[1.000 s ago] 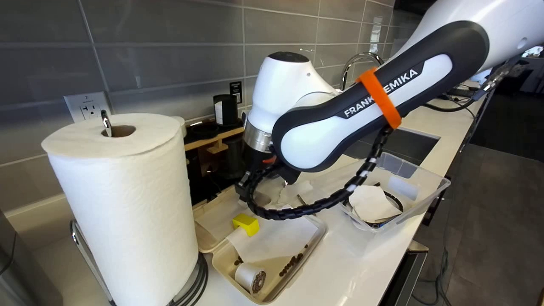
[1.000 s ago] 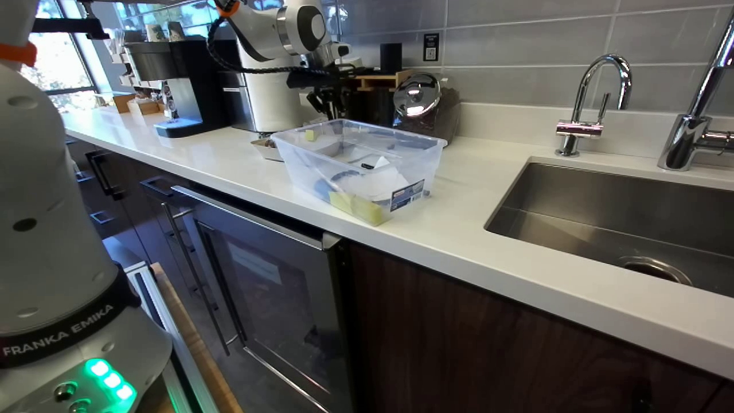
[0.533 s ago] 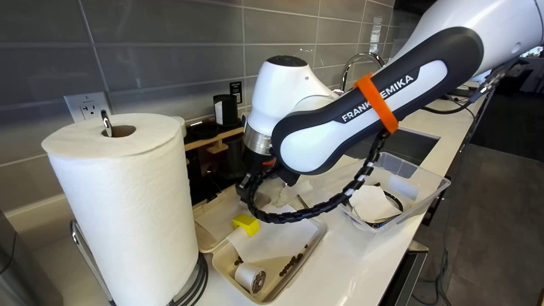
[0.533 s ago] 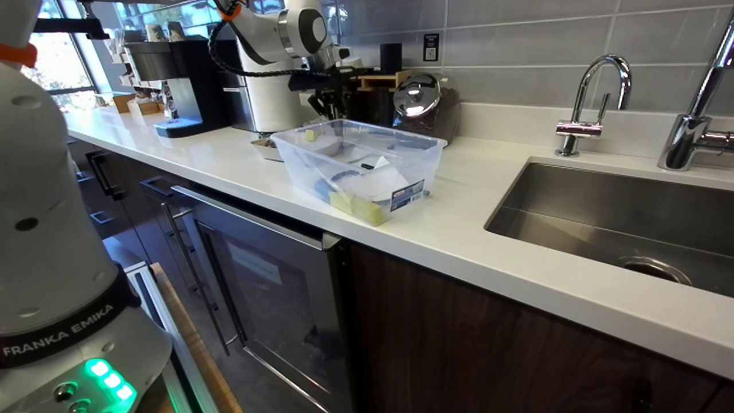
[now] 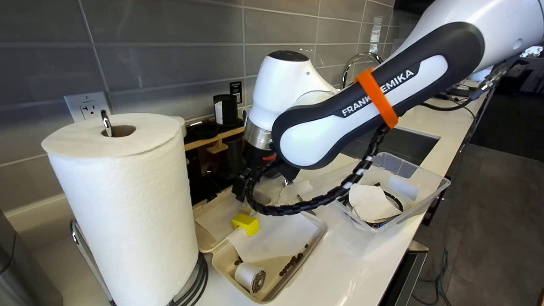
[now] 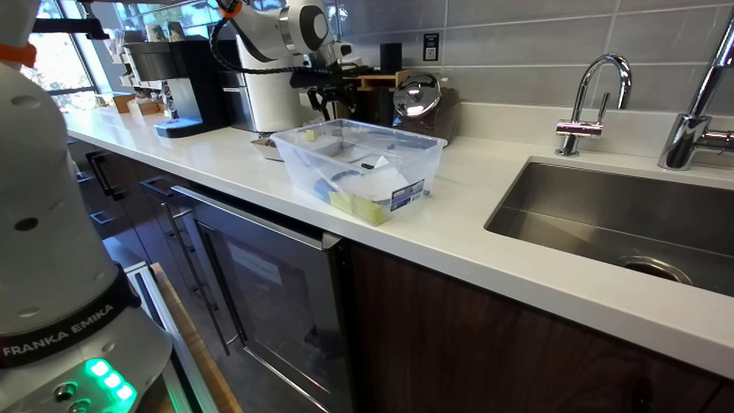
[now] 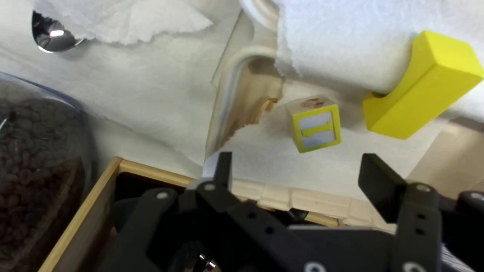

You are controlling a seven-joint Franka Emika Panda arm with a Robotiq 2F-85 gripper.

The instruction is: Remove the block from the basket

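A small white block (image 7: pixel 318 130) with a yellow frame and yellow mark lies on paper inside an open beige box (image 5: pixel 272 264). Next to it in the wrist view is a yellow arch-shaped block (image 7: pixel 427 90), seen in both exterior views too. My gripper (image 7: pixel 296 160) hangs over the box's back part, open, its fingers (image 7: pixel 224 170) wide apart with nothing between them. The small block sits just beyond the fingertips, apart from them. A clear plastic bin (image 6: pixel 321 166), likely the basket, holds papers, a cable and a pale yellow piece (image 6: pixel 367 210) seen through its wall.
A paper towel roll (image 5: pixel 119 212) stands beside the box. A wooden rack (image 7: pixel 151 172) and a jar of dark beans (image 7: pixel 38 166) are close to the gripper. A coffee pod (image 5: pixel 248 277) lies in the box. The sink (image 6: pixel 608 229) lies beyond the bin.
My gripper has opened: its fingers, close together half a second ago, are now spread. The arm has risen slightly. The blocks, box and bin otherwise look unmoved.
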